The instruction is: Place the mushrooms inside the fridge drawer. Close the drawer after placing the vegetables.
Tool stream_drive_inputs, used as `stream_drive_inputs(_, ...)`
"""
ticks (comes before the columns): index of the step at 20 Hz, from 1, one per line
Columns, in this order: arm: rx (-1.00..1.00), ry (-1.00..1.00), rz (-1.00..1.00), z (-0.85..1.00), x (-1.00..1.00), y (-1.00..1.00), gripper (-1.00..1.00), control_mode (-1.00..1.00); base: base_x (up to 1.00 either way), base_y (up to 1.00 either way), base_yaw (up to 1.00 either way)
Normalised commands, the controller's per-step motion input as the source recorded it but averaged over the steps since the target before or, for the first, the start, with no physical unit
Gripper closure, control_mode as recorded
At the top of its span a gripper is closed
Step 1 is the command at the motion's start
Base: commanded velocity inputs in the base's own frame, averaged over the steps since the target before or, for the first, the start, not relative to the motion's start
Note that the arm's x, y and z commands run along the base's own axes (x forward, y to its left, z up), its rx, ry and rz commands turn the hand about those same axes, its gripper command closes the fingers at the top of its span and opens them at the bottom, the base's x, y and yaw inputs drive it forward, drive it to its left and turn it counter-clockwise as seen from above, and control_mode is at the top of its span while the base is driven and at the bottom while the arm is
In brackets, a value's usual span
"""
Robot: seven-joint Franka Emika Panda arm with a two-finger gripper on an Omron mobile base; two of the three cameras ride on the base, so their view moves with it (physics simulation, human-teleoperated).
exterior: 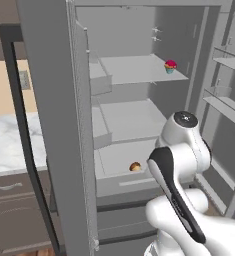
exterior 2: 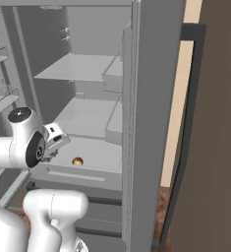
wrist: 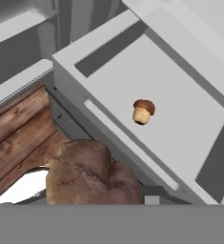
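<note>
In the left base view, at far left: a marble counter (exterior: 4, 145) over dark brown cabinet drawers (exterior: 11, 200), then the open grey fridge door (exterior: 59, 125) standing edge-on through the middle-left of the frame. Right of it, the fridge interior: bare shelves, and at upper right a pink-topped cupcake (exterior: 170, 66) on the upper shelf. Lower centre, the fridge drawer (exterior: 121, 184) pulled open, with the mushroom (exterior: 135, 166) lying on its floor near the front wall. Just right of the mushroom, the white arm blocking the drawer's right part.

In the right base view, at lower left: the arm's wrist beside the drawer's (exterior 2: 82, 176) left corner, the gripper itself visible just right of the wrist; cannot tell whether spread or pressed together. Right of the wrist, the mushroom (exterior 2: 77, 161) inside the drawer, apart from the hand. Further right, the other fridge door (exterior 2: 151, 123) edge-on.

In the hand view, at lower left: wood floor (wrist: 18, 128) and a large brown lumpy mass (wrist: 85, 174) close to the lens, hiding the fingertips. Centre: the mushroom (wrist: 143, 111), brown cap up, tan stem, alone on the drawer floor (wrist: 180, 119), above and right of that mass, behind the front wall with its slot handle (wrist: 132, 147).
</note>
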Motion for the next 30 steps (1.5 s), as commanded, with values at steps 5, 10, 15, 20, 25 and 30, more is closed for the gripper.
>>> stream_drive_inputs(5, 0.11, 0.07, -0.06, -0.15, 1.0, -0.11, 1.0, -1.0, 0.0, 0.0, 0.0)
stream_drive_inputs(10, 0.04, 0.11, -0.27, -0.33, 0.78, 0.0, 1.0, -1.0, 0.0, 0.0, 0.0)
stream_drive_inputs(15, 0.09, 0.13, -0.21, -0.27, 0.42, -0.15, 1.0, -1.0, 0.0, 0.0, 0.0)
stream_drive_inputs(20, 0.07, 0.13, -0.11, -0.23, 0.25, -0.13, 1.0, -1.0, 0.0, 0.0, 0.0)
stream_drive_inputs(25, 0.01, 0.17, -0.1, -0.21, 0.08, 0.0, 1.0, -1.0, 0.0, 0.0, 0.0)
stream_drive_inputs(30, 0.0, 0.1, -0.08, -0.27, 0.01, 0.05, 1.0, -1.0, 0.0, 0.0, 0.0)
